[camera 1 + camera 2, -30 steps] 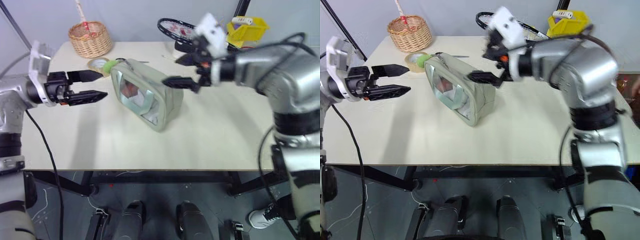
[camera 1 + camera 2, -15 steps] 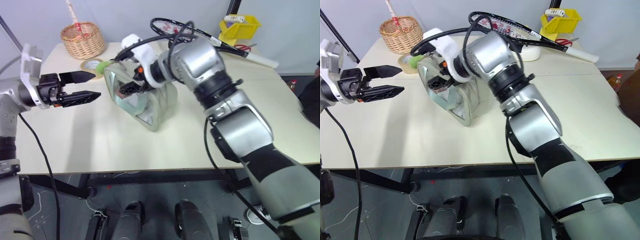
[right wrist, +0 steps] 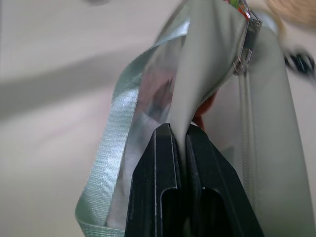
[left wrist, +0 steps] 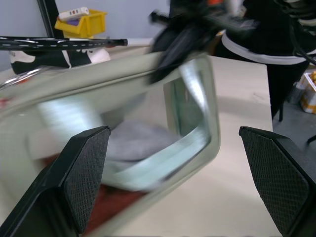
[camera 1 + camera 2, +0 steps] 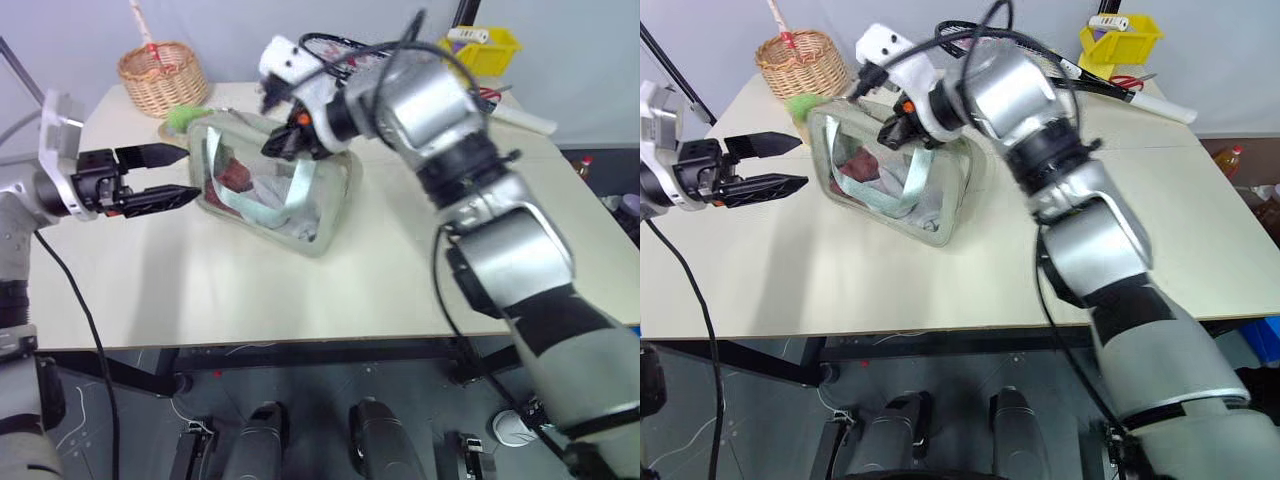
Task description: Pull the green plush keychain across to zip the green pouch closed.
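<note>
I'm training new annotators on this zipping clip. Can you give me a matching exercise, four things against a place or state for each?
Things:
1. left end effector
2. right end effector
3. green plush keychain
4. wicker basket

States:
A. far left corner of the table
B. open, beside the green pouch
C. at the pouch's far left end
D. shut on the pouch's fabric

Pairs: 1-B, 2-D, 3-C, 4-A

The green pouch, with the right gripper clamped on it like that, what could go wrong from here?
The right gripper is shut on a thin fold of the green pouch, not the green plush keychain; the fabric could slip out or the pouch tip. The left gripper hangs open beside the pouch, holding nothing, so a pull on the zipper may drag the whole pouch along the table.
</note>
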